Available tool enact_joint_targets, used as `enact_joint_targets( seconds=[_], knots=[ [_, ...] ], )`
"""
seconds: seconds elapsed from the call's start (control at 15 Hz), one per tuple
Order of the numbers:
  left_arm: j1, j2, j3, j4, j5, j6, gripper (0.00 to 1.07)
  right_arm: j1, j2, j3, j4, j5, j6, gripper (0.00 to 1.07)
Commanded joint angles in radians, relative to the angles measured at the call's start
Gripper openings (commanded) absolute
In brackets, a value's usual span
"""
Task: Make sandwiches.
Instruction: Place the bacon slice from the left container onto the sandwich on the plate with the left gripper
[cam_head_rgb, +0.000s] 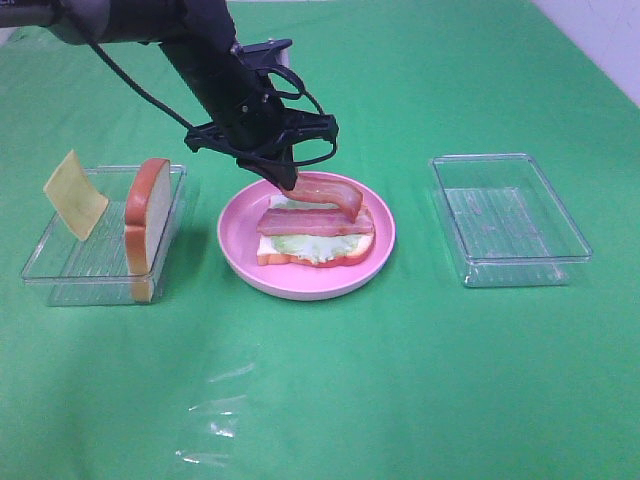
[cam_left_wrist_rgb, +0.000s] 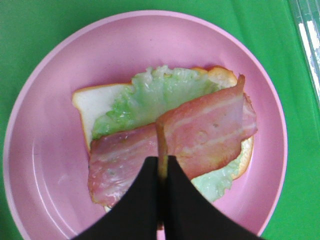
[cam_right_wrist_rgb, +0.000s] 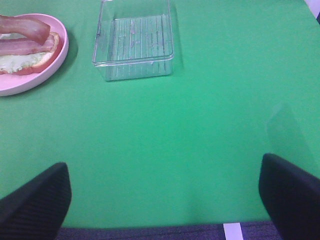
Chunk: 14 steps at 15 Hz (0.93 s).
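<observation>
Robot lab/demo rig, not a real kitchen: worktop (cam_head_rgb: 420, 400) under plain green cloth (cam_head_rgb: 100, 400), toy sandwich (cam_head_rgb: 315, 238) on pink plate (cam_head_rgb: 300, 286), clear plastic trays (cam_head_rgb: 505, 215), black robot arm (cam_head_rgb: 205, 60) w/ cables (cam_head_rgb: 130, 80) over it.

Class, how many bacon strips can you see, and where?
2. One bacon strip lies on the lettuce on the pink plate; a second bacon strip is pinched in the left claw above it. None looks hidden.

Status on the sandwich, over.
Left gripper shut on bacon strip over plate. Right gripper open, empty. Bread, lettuce, first strip laid; cheese, second slice in tray. Nothing in the way.
</observation>
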Motion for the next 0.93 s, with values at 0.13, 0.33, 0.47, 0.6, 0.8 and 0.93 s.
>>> enact_joint_targets(
  seconds=[0.13,0.33,0.47,0.6,0.8,0.93],
  knots=[
    [-0.002,-0.002,-0.006,0.035,-0.004,-0.008,0.00,-0.001,-0.027,0.002,0.004,-0.006,-0.009,0.98],
    [-0.002,-0.002,-0.006,0.042,-0.002,-0.008,0.00,-0.001,-0.027,0.002,0.004,-0.006,-0.009,0.98],
    [-0.002,-0.002,-0.006,0.042,-0.002,-0.008,0.00,-0.001,-0.027,0.002,0.004,-0.006,-0.009,0.98],
    [-0.002,-0.002,-0.006,0.042,-0.002,-0.008,0.07,-0.001,-0.027,0.002,0.004,-0.006,-0.009,0.98],
    [-0.002,-0.002,-0.006,0.046,-0.004,-0.008,0.50,-0.001,-0.027,0.002,0.004,-0.006,-0.009,0.98],
    [-0.002,-0.002,-0.006,0.049,-0.003,-0.008,0.81,-0.001,-0.027,0.002,0.004,-0.006,-0.009,0.98]
  ],
)
